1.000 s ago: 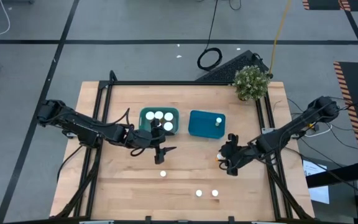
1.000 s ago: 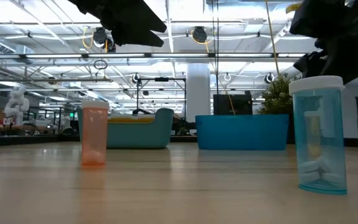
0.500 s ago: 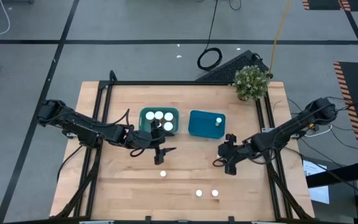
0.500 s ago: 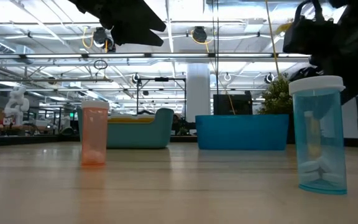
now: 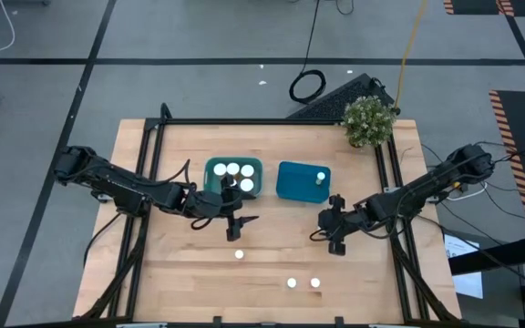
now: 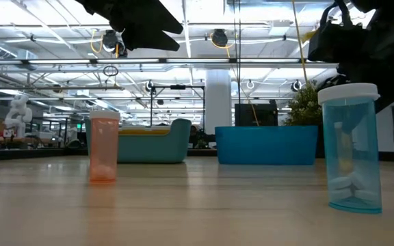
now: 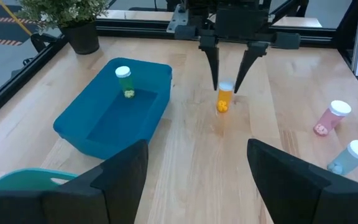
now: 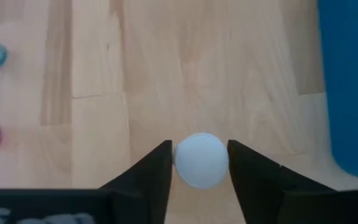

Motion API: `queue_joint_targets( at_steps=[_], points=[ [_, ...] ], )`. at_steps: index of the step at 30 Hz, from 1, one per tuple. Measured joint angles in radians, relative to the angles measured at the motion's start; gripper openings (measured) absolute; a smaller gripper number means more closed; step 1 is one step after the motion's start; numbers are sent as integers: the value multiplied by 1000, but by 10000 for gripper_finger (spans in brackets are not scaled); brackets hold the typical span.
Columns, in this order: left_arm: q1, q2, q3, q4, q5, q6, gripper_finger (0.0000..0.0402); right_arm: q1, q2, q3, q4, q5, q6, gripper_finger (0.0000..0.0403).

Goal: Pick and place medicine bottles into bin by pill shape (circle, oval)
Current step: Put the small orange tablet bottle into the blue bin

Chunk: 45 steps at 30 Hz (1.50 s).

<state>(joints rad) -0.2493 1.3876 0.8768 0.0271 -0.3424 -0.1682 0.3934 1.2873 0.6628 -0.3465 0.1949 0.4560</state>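
The table (image 5: 190,273) is pale wood in jointed planks, smooth with a soft sheen. Both bins, the teal bin (image 5: 213,169) and the blue bin (image 7: 98,124), look like smooth matt plastic. The bottles are clear tinted plastic: an orange bottle (image 7: 225,99), a pink bottle (image 7: 328,118) and a blue bottle (image 6: 351,147), each with a matt white cap (image 8: 201,160). The gripper fingers (image 7: 291,180) look like dark matt plastic.

Two dark cabled arms, seemingly black claws.
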Motion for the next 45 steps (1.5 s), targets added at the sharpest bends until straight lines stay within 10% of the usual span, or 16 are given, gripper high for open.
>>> queue_joint_targets(
  at_steps=[21, 45],
  points=[
    [-15, 0, 0, 0, -10, -26, 273, -136, -63, 64, 27, -70, -88, 118],
    [-34, 0, 0, -1, -26, -42, 273, -659, -10, 295, -8, -282, -388, 121]
  ],
)
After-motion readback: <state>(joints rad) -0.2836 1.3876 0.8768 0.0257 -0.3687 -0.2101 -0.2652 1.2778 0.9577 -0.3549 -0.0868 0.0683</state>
